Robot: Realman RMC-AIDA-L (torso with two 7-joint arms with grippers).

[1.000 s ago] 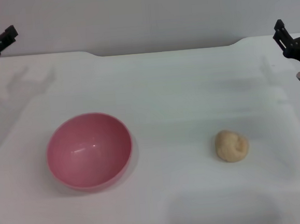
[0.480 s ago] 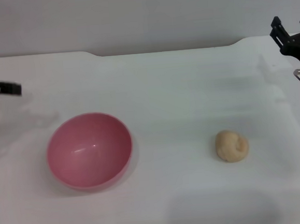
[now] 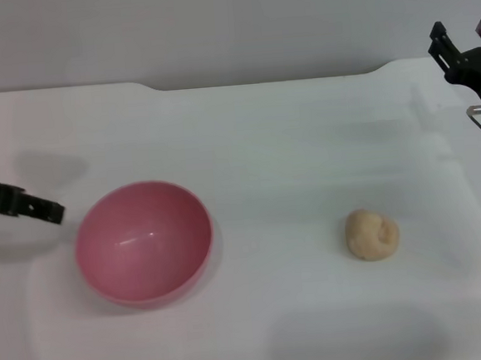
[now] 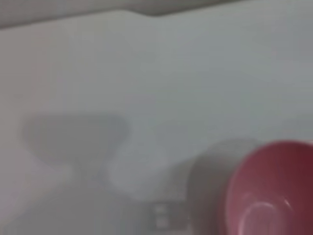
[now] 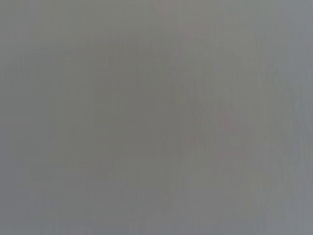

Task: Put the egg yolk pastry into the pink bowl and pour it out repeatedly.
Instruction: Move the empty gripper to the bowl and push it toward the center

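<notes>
The pink bowl (image 3: 143, 242) sits upright on the white table (image 3: 271, 144), left of centre, with nothing inside it. The egg yolk pastry (image 3: 371, 235) lies on the table to the right, well apart from the bowl. My left gripper (image 3: 50, 211) reaches in from the left edge, its tip just left of the bowl's rim and holding nothing I can see. The left wrist view catches the bowl (image 4: 274, 191) at one edge. My right gripper (image 3: 463, 41) hovers at the far right, up behind the pastry, open and empty. The right wrist view shows only blank grey.
The table's far edge (image 3: 266, 79) has a shallow notch in the middle, with a grey wall behind it. The left arm's shadow (image 3: 48, 170) falls on the table behind the gripper.
My left gripper has swung from the far left corner down toward the bowl's left rim. The right gripper shifted slightly. Bowl and pastry have not moved.
</notes>
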